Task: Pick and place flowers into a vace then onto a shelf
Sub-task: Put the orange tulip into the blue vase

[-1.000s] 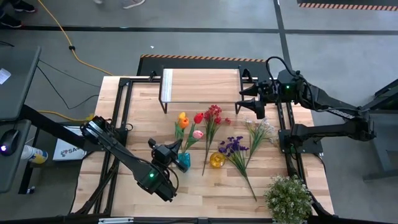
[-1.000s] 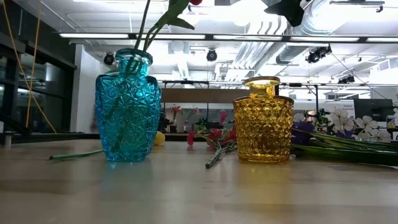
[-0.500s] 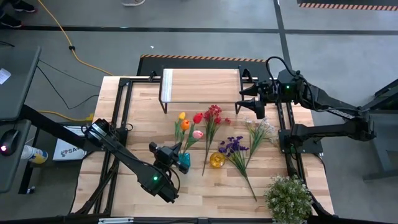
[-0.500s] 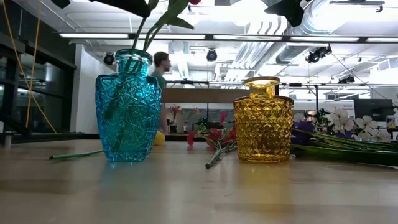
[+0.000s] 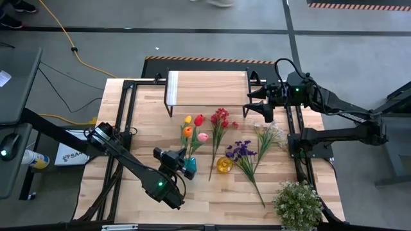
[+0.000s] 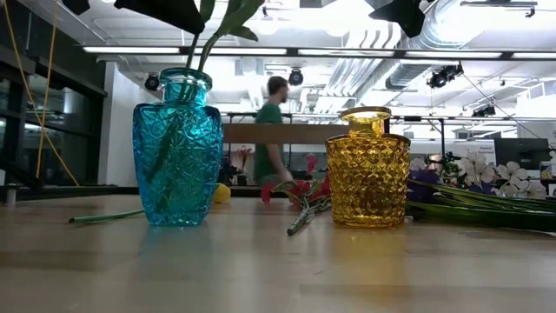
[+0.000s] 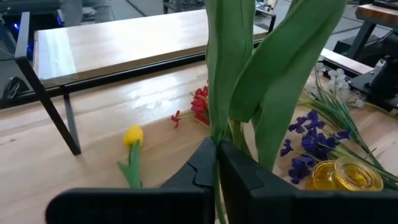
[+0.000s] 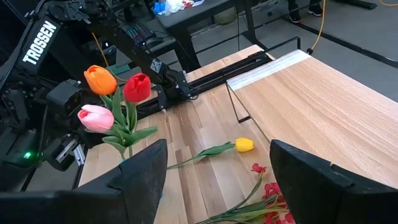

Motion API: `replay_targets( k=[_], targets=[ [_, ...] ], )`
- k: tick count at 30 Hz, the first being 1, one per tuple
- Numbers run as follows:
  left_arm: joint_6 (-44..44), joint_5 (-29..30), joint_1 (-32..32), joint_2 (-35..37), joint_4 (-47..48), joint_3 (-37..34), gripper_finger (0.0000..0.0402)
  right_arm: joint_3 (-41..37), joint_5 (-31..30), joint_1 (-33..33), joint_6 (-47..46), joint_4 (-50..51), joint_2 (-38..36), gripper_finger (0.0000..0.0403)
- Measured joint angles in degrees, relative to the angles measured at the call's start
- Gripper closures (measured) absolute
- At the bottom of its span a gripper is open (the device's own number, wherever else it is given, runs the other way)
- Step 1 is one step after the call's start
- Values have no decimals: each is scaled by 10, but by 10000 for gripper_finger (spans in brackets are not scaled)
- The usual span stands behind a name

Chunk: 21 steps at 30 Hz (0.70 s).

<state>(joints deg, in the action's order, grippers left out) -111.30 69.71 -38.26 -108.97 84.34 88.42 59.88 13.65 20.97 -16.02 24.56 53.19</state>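
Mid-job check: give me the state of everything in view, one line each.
left hand: shut on tulip bunch stems, above the blue vase.
right hand: open, empty, waiting beside the shelf.
tulip bunch: upright, stems in the blue vase.
blue vase: upright on the table.
yellow vase: upright, empty.
yellow tulip: lying flat on the table.
purple spray: lying flat.
shelf: bare.

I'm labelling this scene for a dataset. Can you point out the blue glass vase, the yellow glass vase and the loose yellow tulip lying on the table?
Blue cut-glass vase [image 6: 178,148]: low view, middle of its body.
Yellow cut-glass vase [image 6: 367,174]: low view, middle of its body.
Loose yellow tulip [image 7: 132,135]: left wrist view, on its bloom.
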Motion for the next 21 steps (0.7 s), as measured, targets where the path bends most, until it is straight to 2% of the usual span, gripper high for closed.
replay_targets(
  k=[14, 21],
  targets=[
    [0, -73, 0, 0, 0, 0, 353, 0, -5, 0, 11, 0, 0, 130],
    [0, -80, 0, 0, 4, 0, 351, 0, -5, 0, 11, 0, 0, 130]
  ],
)
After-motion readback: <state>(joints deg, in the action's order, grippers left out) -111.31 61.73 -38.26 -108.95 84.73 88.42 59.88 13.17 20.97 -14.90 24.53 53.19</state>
